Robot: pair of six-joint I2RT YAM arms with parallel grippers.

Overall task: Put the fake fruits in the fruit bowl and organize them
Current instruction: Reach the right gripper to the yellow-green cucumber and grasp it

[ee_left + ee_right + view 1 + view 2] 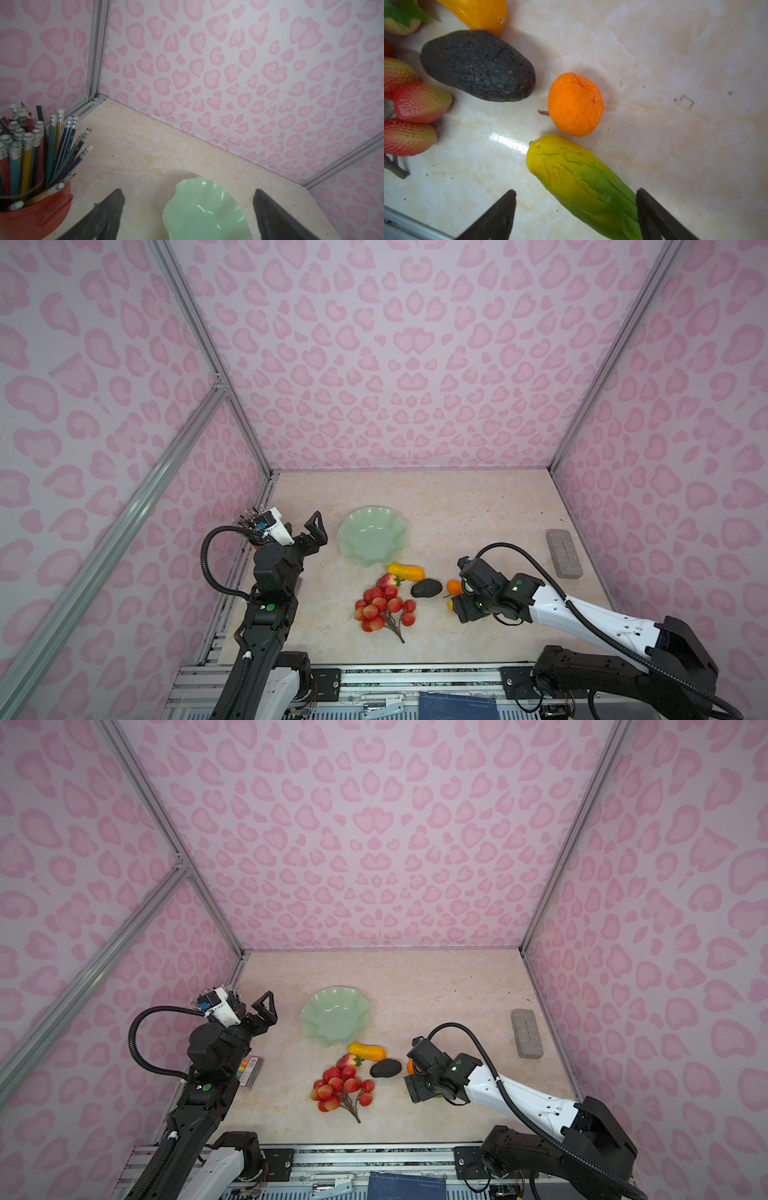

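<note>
The fruit bowl [370,540] is showing plain pale mint green. The yellow-orange oblong [406,571] is shading from yellow into orange. The yellow-green oblong [581,182] is fading from yellow at one end to green at the other. The avocado [426,588] is showing near-black skin with reddish flecks. The small orange [575,104] is showing bright orange. The strawberry [386,581] is showing red-pink under a green leaf cap. The bunch of red balls [380,605] is showing yellow-green patches and a dark stem. The worktop [457,510] is showing cream marbling. The walls [415,364] are carrying pink leopard spots on pale lilac. The block [563,553] is showing speckled grey, and the cup of pencils [37,209] red.
</note>
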